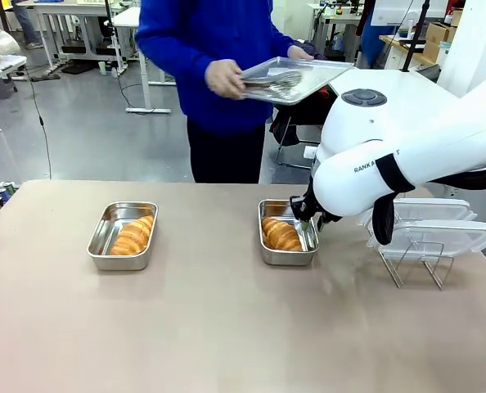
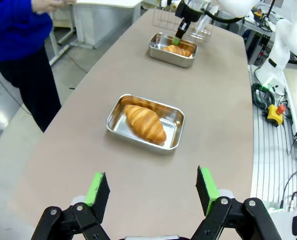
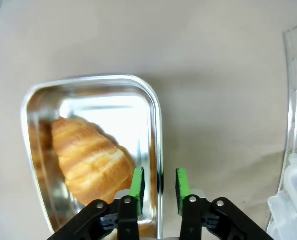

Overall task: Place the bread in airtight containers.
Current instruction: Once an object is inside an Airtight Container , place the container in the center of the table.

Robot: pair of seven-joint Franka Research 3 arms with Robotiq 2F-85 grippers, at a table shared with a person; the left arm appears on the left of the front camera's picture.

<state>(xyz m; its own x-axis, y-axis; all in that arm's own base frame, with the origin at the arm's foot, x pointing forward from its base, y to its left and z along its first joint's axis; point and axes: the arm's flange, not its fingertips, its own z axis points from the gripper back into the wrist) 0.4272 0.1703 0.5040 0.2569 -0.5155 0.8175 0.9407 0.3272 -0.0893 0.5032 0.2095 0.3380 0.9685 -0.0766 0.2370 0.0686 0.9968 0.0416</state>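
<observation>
Croissant [image 3: 91, 160] lies in pan [image 3: 88, 80], just beside right pincer [image 3: 159, 182], which is narrowly open and empty, jaws straddling the pan's side rim. Left pincer [image 2: 152, 192] wide open, empty; second croissant [image 2: 145, 123] in second pan [image 2: 171, 118] ahead of it on worktop [image 2: 213, 100]. Bread likely light, flaky, crushable: take gently across the middle. Pans stiff, slick: grip the rim.

Bare table [image 1: 210, 327] between left pan [image 1: 120, 262] and right pan [image 1: 288, 257] (lid rack [image 1: 389, 270] beyond)
</observation>
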